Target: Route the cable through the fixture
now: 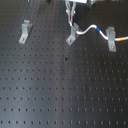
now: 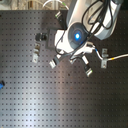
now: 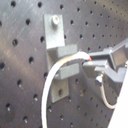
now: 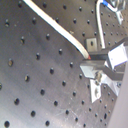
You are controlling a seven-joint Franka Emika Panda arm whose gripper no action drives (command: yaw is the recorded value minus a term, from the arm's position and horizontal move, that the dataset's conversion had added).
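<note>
The black perforated surface (image 1: 50,90) carries three metal clips, and the arm (image 2: 75,35) hangs over the middle clip (image 1: 71,36). The pincer (image 3: 92,62) is clamped on the white cable (image 1: 90,28), which lies in the middle clip's slot and runs on to the clip (image 1: 112,40) beside it.

— Where did the fixture (image 1: 72,35) stand against the gripper (image 1: 71,15)?
— Directly beneath it in the first exterior view; the cable (image 1: 90,28) ran from the fingertips through that clip's top, then away to a second clip (image 1: 111,39) at the first exterior view's right.
— And the third clip (image 1: 24,31)?
— Well apart, on the gripper's other side; all three stood on the perforated board (image 1: 60,90).
</note>
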